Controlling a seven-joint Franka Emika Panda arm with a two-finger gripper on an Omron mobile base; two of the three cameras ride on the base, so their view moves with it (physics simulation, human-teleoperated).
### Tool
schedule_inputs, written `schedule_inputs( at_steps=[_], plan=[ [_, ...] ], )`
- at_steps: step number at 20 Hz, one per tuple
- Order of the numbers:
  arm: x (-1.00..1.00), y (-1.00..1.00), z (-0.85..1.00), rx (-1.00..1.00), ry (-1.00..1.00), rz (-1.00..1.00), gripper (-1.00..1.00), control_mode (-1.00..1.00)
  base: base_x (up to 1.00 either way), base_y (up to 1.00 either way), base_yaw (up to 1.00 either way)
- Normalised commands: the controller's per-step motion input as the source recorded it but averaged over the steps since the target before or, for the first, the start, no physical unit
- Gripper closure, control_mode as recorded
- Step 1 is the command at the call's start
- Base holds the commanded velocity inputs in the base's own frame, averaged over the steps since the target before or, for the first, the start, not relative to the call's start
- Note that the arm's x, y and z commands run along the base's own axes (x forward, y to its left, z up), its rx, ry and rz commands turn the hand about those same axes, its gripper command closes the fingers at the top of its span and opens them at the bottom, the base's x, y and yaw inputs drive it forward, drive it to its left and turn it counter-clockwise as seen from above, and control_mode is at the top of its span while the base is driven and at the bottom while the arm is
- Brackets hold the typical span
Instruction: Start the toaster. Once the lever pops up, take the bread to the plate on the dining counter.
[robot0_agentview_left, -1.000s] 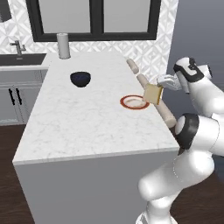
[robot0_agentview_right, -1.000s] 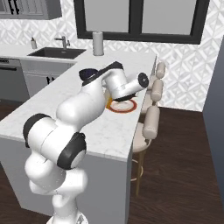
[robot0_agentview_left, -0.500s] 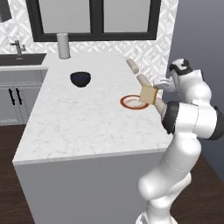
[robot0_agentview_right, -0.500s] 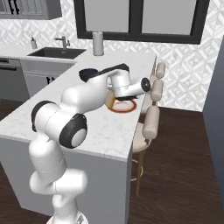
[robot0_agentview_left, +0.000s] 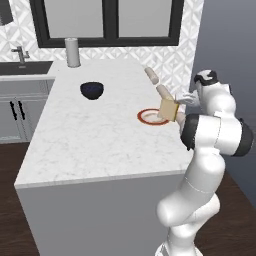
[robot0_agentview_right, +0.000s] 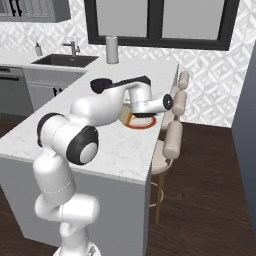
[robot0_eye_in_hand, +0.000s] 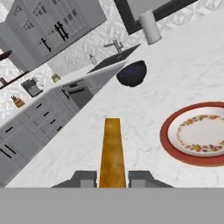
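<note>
My gripper (robot0_eye_in_hand: 112, 179) is shut on the bread (robot0_eye_in_hand: 111, 148), a flat tan-orange slice held edge-on between the two fingertips (robot0_eye_in_hand: 87, 178). In the left base view the bread (robot0_agentview_left: 169, 110) hangs tilted just above the right edge of the plate (robot0_agentview_left: 149, 117), which has a red rim and sits on the marble dining counter (robot0_agentview_left: 100, 140). From the hand, the plate (robot0_eye_in_hand: 175, 148) lies to the right of the slice. A small grey box on the far counter (robot0_eye_in_hand: 31, 86) looks like the toaster. The arm hides most of the bread (robot0_agentview_right: 127, 115) in the right base view.
A dark bowl (robot0_agentview_left: 92, 90) stands on the counter behind and left of the plate. A grey paper-towel roll (robot0_agentview_left: 73, 52) is at the far end. Padded stools (robot0_agentview_right: 172, 135) line the counter's right side. A sink with a faucet (robot0_agentview_left: 20, 52) is at the back left.
The bread has moved a little left and down toward the plate. The arm's elbow has swung up and to the right. The gripper stays shut on the slice.
</note>
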Motion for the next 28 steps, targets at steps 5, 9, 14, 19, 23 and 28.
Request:
schedule_inputs(
  at_steps=[5,9,14,19,23,28],
  plan=[
    [0.08,0.50,-0.02,-0.06,0.00,0.00,1.00,-1.00,0.00,0.00,0.00],
    [0.48,0.08,-0.09,-0.04,0.00,0.00,1.00,-1.00,0.00,0.00,0.00],
    [0.62,-0.29,-0.09,0.00,0.00,0.00,1.00,-1.00,0.00,0.00,0.00],
    [0.41,-0.42,-0.24,0.00,0.00,0.00,1.00,-1.00,0.00,0.00,0.00],
    [0.09,-0.05,-0.52,0.00,0.00,0.00,1.00,-1.00,0.00,0.00,0.00],
    [0.04,0.02,-0.17,0.00,0.00,0.00,1.00,-1.00,0.00,0.00,0.00]
  ],
)
